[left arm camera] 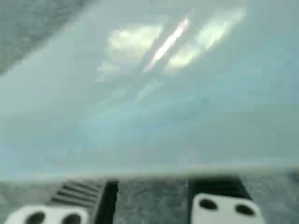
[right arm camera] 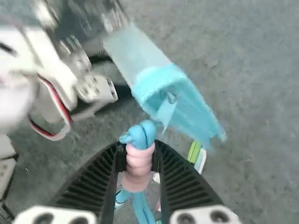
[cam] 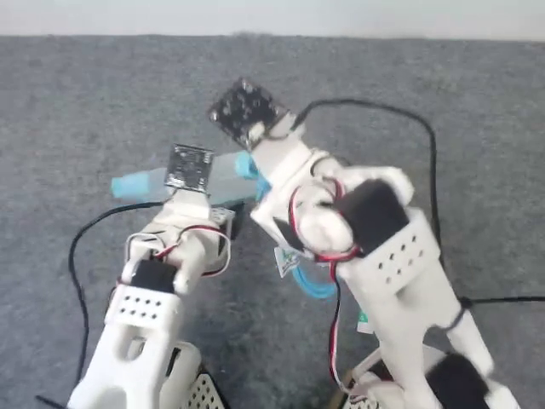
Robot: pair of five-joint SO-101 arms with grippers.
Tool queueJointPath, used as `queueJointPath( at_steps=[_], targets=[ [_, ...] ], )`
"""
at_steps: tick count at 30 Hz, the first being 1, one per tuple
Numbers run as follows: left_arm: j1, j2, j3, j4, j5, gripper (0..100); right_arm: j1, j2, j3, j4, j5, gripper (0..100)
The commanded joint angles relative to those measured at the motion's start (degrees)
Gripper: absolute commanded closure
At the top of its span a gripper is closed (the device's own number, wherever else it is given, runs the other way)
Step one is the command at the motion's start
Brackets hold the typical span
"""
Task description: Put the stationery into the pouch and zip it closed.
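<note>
Plainly, your right gripper [right arm camera: 138, 151] clamped a ribbed pink bead [right arm camera: 138, 168].
The pouch [right arm camera: 154, 79] was translucent, teal-ended; your left gripper was part open.

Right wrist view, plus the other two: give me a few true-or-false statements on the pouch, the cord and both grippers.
1. The right gripper is shut on a pink-and-blue cord. True.
2. The pouch is red. False: it is translucent light blue.
3. The surface under the arms is grey carpet. True.
4. The left gripper is shut. False: grey carpet shows through the gap between its fingers.
</note>
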State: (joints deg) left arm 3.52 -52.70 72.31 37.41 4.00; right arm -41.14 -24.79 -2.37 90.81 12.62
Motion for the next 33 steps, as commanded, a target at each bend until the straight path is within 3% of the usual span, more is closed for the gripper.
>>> queueJointPath(
  at_steps=[1,5,9,22,33],
  targets=[
    [-4.31,-8.97,-1.54,5.54,0.79,80,-0.4,-10.24,22.24,-13.49,0.88,99.1],
    [-7.47,-16.62,-1.63,11.96,-2.29,80,-0.4,-15.34,40.35,-24.57,0.7,99.1],
    [-10.81,-23.03,-1.01,14.33,-3.96,80,-0.4,-15.43,48.88,-30.64,0.7,99.1],
    [-14.51,-27.96,2.42,15.65,-5.98,80,-0.31,-15.43,57.32,-37.49,-1.85,99.2],
    [-13.19,-27.78,-7.96,25.76,-9.14,79,5.67,-16.22,59.43,-40.84,-2.99,99.2]
  ],
)
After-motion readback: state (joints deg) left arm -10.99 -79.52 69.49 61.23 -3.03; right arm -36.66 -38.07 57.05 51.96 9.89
